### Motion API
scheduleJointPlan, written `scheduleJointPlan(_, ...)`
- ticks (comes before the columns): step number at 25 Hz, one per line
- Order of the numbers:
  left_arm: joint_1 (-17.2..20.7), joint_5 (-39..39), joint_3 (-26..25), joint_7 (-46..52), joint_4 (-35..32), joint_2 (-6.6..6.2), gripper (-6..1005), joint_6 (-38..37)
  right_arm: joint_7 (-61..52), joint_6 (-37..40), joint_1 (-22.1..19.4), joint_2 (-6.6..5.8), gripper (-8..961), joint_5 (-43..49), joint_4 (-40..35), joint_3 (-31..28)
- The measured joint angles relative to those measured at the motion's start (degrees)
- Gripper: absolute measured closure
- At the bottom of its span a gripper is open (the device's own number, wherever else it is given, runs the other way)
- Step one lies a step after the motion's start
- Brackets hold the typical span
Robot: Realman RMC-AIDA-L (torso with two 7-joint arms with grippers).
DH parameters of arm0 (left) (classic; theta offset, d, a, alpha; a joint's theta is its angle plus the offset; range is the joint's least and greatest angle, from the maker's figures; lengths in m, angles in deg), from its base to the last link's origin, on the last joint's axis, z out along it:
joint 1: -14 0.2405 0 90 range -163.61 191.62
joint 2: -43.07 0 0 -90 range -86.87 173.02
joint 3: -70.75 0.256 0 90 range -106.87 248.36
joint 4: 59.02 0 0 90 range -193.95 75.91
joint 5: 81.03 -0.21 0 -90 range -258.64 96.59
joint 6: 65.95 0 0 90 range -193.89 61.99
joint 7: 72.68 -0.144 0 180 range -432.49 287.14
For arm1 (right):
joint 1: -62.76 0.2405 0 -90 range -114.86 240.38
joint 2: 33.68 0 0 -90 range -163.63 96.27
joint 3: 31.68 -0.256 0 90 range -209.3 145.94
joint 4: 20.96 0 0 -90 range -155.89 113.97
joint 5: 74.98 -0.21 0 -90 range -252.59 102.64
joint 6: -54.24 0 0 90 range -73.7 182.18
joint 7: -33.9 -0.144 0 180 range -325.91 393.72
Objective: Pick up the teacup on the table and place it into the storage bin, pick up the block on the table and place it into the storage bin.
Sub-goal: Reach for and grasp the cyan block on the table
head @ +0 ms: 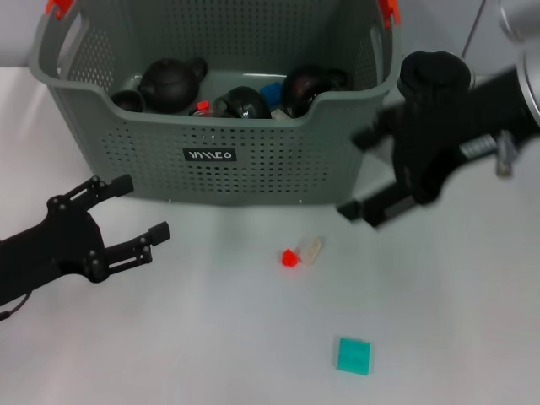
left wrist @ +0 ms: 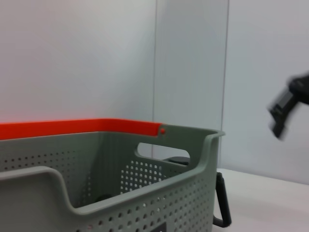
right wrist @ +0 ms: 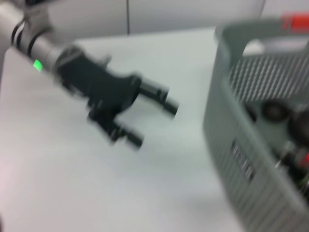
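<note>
Both grippers, left [head: 137, 211] and right [head: 364, 173], hang open and empty. The green block [head: 353, 354] lies on the bench [head: 472, 337], near the basket [head: 270, 160]; the blurred right arm risks clipping the basket wall.

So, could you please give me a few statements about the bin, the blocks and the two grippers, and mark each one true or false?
1. The storage bin holds several dark teapots. True.
2. The left gripper is shut on a block. False: its fingers are open and hold nothing.
3. A teal block lies on the table, nearer the robot than the red block. True.
4. The right gripper is inside the bin. False: it hangs outside, beside the bin's right end, fingers open.
5. The red block sits in the bin. False: it lies on the table in front.
</note>
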Motion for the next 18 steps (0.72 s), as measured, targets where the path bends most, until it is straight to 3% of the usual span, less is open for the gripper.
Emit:
scheduleJointPlan(8, -0.53, -0.14, -1.61, 0.06, -0.04, 0.11, 114, 0.16, 5.29, 6.82, -2.51, 0.29, 6, 1.06, 2.09, 5.56)
scheduleJointPlan(13, -0.72, -0.11, -1.73, 0.08, -0.04, 0.11, 115, 0.43, 9.27, 3.35, -2.7, 0.3, 7, 2.82, 7.95, 12.79)
scheduleJointPlan(18, -0.85, -0.08, -1.72, 0.12, -0.04, 0.11, 115, 0.57, 13.39, -1.95, -1.8, 0.39, 8, 3.12, 16.0, 16.14)
